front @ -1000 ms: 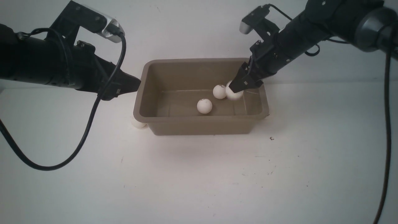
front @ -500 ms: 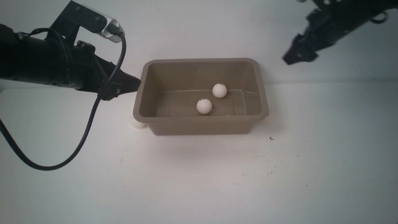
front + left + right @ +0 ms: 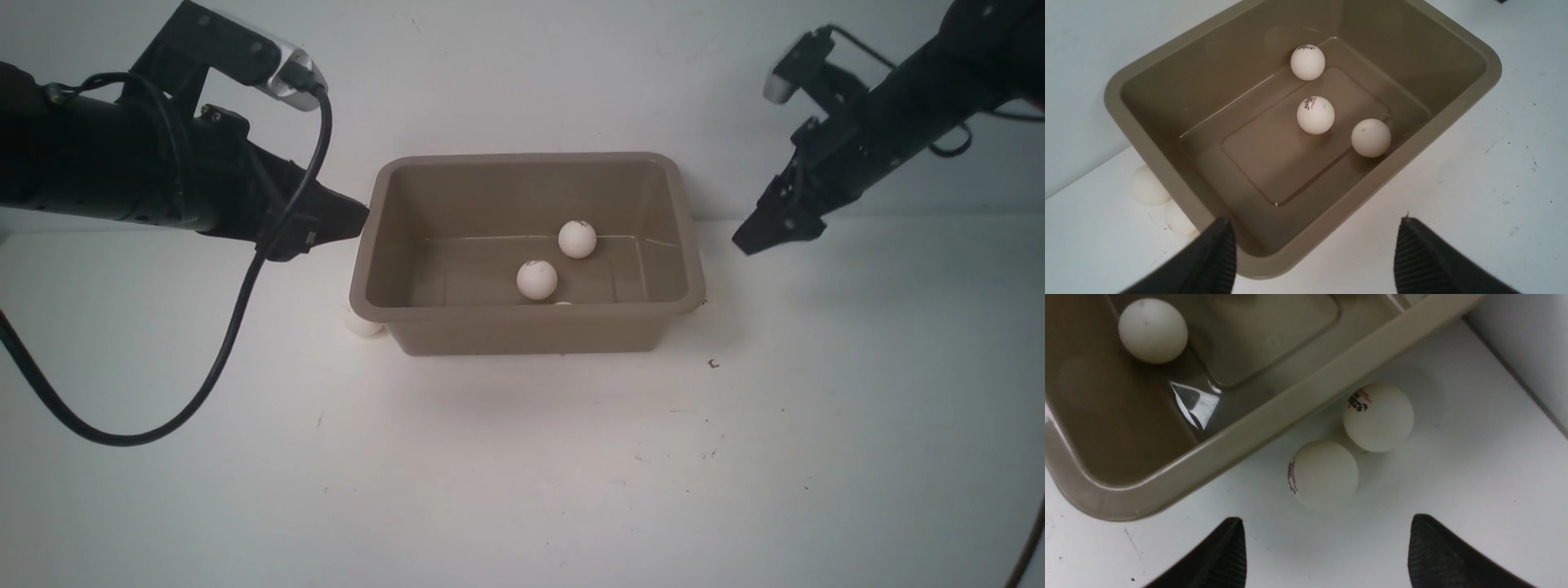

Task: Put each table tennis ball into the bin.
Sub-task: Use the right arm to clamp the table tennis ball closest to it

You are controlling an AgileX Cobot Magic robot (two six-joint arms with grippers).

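Observation:
The taupe bin (image 3: 522, 312) stands mid-table. Three table tennis balls lie in it (image 3: 1307, 62) (image 3: 1315, 115) (image 3: 1371, 137); the front view shows two in full (image 3: 577, 239) (image 3: 536, 279) and one peeking over the near rim (image 3: 563, 304). Two more balls (image 3: 1149, 185) (image 3: 1180, 218) rest on the table against the bin's left end. Another two (image 3: 1378, 417) (image 3: 1324, 475) lie outside its right far corner, hidden in the front view. My left gripper (image 3: 1314, 222) hangs open and empty at the bin's left rim. My right gripper (image 3: 1327, 518) is open and empty, right of the bin, above those two balls.
A white wall (image 3: 522, 73) rises just behind the bin. The left arm's black cable (image 3: 229, 343) droops over the table's left side. Small dark specks (image 3: 713, 363) mark the white tabletop (image 3: 522, 474).
The right gripper let go of its ball inside the bin, rose out, swung right and came down beside the bin. The dropped ball rolled to the near wall. The left arm held still.

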